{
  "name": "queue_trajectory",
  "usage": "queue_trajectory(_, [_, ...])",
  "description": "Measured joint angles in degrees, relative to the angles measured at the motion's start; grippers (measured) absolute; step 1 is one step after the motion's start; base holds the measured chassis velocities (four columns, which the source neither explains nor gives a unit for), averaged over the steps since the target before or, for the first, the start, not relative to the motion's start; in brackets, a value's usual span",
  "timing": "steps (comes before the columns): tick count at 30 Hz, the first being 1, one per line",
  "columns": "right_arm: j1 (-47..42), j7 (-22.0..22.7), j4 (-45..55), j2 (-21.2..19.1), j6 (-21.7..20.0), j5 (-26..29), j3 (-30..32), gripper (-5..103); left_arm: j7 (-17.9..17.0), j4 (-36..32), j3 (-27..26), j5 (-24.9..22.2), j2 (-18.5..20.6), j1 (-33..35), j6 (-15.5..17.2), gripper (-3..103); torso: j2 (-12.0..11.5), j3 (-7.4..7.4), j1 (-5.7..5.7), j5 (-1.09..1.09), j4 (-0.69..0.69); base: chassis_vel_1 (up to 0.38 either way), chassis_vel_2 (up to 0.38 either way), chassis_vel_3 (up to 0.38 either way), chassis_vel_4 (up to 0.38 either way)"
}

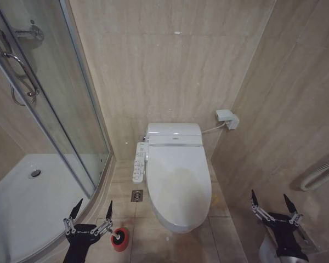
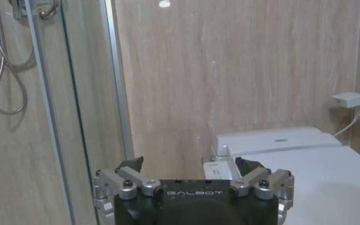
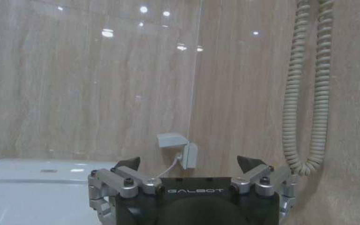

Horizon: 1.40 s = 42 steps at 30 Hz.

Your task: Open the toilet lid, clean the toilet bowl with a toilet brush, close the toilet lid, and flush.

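Observation:
The toilet lid (image 1: 178,186) is down, glossy white, covering the toilet bowl; just the bowl's outer front (image 1: 178,228) shows below it. On the floor left of the bowl stands a red cup holder (image 1: 119,239) with the toilet brush's dark top in it. My left gripper (image 1: 94,204) hangs open just left of the holder, above the floor. To the right of the bowl, by the wall, my right gripper (image 1: 270,196) is open too. In the left wrist view the left gripper (image 2: 189,164) is empty, the lid (image 2: 330,183) beyond it. The right gripper (image 3: 189,161) holds nothing.
A glass shower door (image 1: 49,109) and curved white shower tray (image 1: 27,203) close off the left. A control panel (image 1: 140,161) sticks out on the toilet's left side, with a floor drain (image 1: 136,195) below it. A wall socket (image 1: 227,118) and coiled hose (image 1: 323,172) are on the right wall.

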Motion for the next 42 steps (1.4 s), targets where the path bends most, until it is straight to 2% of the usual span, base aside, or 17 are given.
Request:
queue_trajectory(23, [0.0,0.0,0.0,0.0,0.0,0.0,0.0,100,0.0,0.2,-0.1,-0.3,0.0,-0.6,0.4,99,0.0,0.00,0.00,0.00,0.00,0.000,0.000,0.000,0.000])
queue_trajectory(25, [0.0,0.0,0.0,0.0,0.0,0.0,0.0,100,0.0,0.6,-0.5,-1.0,0.2,-2.0,1.3,99,0.0,0.00,0.00,0.01,0.01,0.000,0.000,0.000,0.000])
queue_trajectory(28, [0.0,0.0,0.0,0.0,0.0,0.0,0.0,100,-0.1,2.9,-2.0,-4.1,0.7,-7.7,5.5,99,0.0,0.00,0.00,0.00,0.00,0.000,0.000,0.000,0.000])
queue_trajectory(29, [0.0,0.0,0.0,0.0,0.0,0.0,0.0,100,-0.1,2.9,-2.0,-4.1,0.7,-7.7,5.5,99,0.0,0.00,0.00,0.00,0.00,0.000,0.000,0.000,0.000])
queue_trajectory(31, [0.0,0.0,0.0,0.0,0.0,0.0,0.0,100,-0.2,4.7,-3.2,-6.5,1.1,-12.0,8.6,100,0.0,0.00,0.00,-0.01,0.00,0.000,0.000,0.000,0.000])
queue_trajectory(36, [0.0,0.0,0.0,0.0,0.0,0.0,0.0,100,-0.2,5.9,-4.1,-8.3,1.4,-16.2,11.1,100,0.0,0.00,0.01,-0.01,-0.01,0.000,0.000,0.000,0.000])
queue_trajectory(39, [0.0,0.0,0.0,0.0,0.0,0.0,0.0,100,-0.1,7.6,-5.9,-11.0,1.9,-21.3,14.9,98,0.0,0.00,0.01,-0.02,0.01,0.000,0.000,0.000,0.000])
queue_trajectory(41, [0.0,0.0,0.0,0.0,0.0,0.0,0.0,100,0.0,8.0,-6.4,-11.6,2.0,-22.5,15.9,98,0.0,0.00,0.01,-0.01,0.00,0.000,0.000,0.000,0.000])
queue_trajectory(42, [0.0,0.0,0.0,0.0,0.0,0.0,0.0,100,0.1,8.8,-7.2,-12.9,2.3,-25.0,17.7,98,0.0,0.00,0.01,0.00,0.00,0.000,0.000,0.000,0.000])
